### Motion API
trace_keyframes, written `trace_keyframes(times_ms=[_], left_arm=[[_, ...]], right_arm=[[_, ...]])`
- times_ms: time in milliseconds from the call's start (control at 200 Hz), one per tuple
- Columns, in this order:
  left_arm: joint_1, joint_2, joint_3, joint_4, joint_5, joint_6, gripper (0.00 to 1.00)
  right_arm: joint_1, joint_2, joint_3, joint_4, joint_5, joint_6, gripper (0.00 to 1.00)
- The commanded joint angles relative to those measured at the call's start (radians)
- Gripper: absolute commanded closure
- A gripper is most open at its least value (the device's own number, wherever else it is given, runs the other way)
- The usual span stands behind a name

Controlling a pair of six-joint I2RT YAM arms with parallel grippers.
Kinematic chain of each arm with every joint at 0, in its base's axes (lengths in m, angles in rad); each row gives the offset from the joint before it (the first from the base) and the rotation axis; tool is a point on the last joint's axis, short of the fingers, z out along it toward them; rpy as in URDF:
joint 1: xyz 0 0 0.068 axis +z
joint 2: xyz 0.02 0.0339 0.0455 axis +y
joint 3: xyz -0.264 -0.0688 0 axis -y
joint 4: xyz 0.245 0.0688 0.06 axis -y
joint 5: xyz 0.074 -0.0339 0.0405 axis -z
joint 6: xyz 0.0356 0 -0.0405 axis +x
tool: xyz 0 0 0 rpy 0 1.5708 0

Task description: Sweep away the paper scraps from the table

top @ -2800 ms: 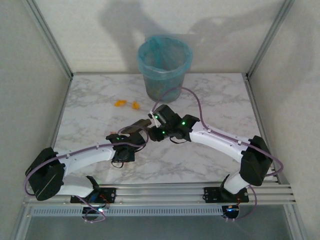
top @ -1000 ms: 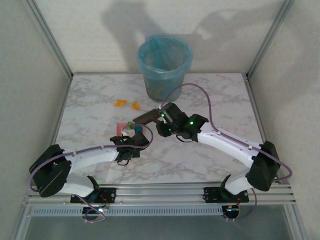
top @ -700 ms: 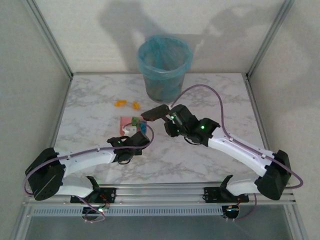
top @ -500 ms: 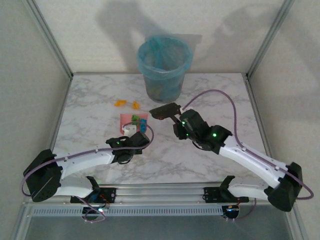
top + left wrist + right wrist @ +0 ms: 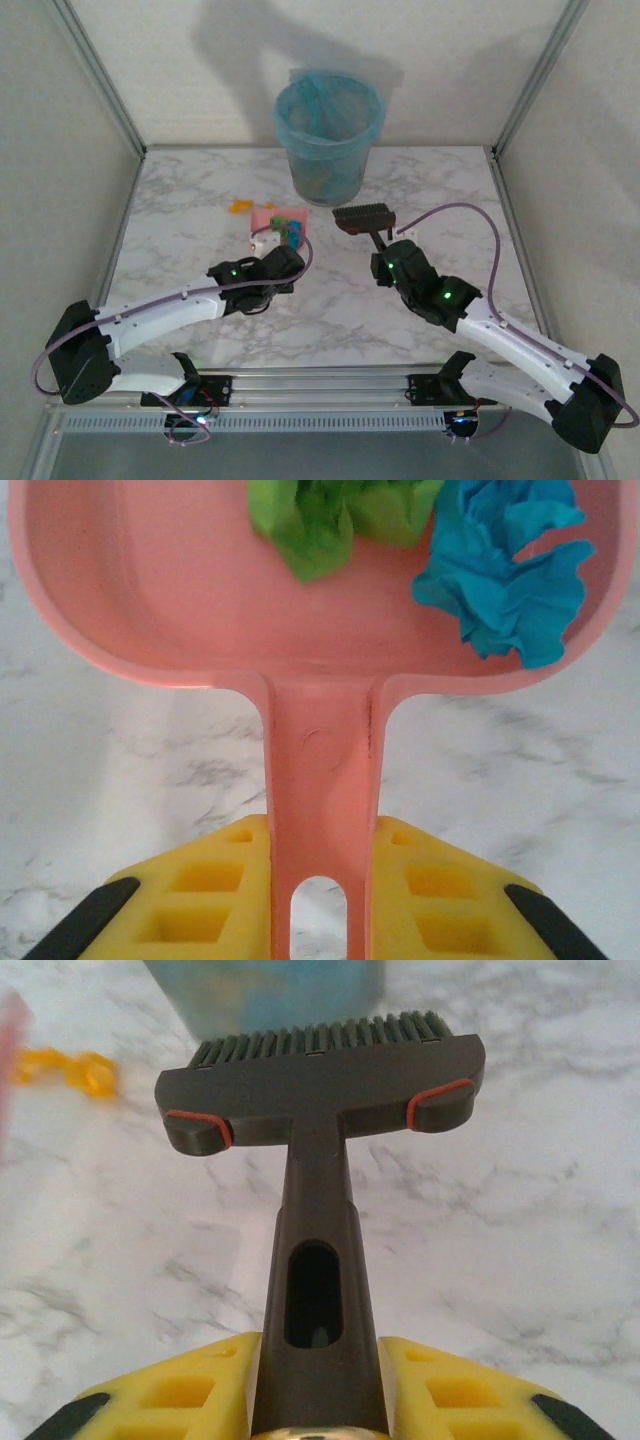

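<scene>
My left gripper point(image 5: 264, 246) point(image 5: 320, 885) is shut on the handle of the pink dustpan point(image 5: 275, 220) point(image 5: 150, 600). Green paper scraps point(image 5: 310, 520) and a bright blue scrap point(image 5: 505, 580) lie in the pan; the top view shows them as a green and blue clump point(image 5: 289, 231). Two orange paper scraps point(image 5: 239, 207) point(image 5: 62, 1068) rest on the marble table point(image 5: 440, 200) just left of the pan's far edge. My right gripper point(image 5: 383, 246) point(image 5: 318, 1380) is shut on the dark brush point(image 5: 362, 217) point(image 5: 320, 1080), whose bristles point at the bin, to the right of the pan and apart from it.
The blue-lined round bin point(image 5: 330, 130) point(image 5: 270, 990) stands at the back centre, just beyond the brush head. Aluminium rails point(image 5: 120, 220) frame the table's sides and the near edge by the arm bases. Bare marble lies to the right and left of the arms.
The left arm lifted the dustpan with its green and blue scraps away from the near side, up beside the orange scraps. The right arm swung the brush right, off the pan.
</scene>
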Motion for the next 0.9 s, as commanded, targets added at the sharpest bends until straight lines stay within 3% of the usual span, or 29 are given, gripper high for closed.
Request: trace_keyframes(times_ms=[0, 165, 400, 896], left_arm=[[-0.008, 0.047, 0.152, -0.107, 0.024, 0.018, 1.0], [-0.008, 0.174, 0.364, -0.218, 0.085, 0.025, 1.0], [-0.008, 0.348, 0.658, -0.377, 0.062, 0.041, 1.0], [-0.009, 0.546, 1.049, -0.407, 0.215, 0.101, 1.0]], right_arm=[[-0.004, 0.003, -0.034, 0.135, 0.082, 0.047, 1.0], [-0.005, 0.012, -0.063, 0.164, 0.108, 0.054, 1.0], [-0.007, 0.052, -0.084, 0.197, 0.108, 0.055, 1.0], [-0.007, 0.038, -0.11, 0.221, 0.117, 0.049, 1.0]])
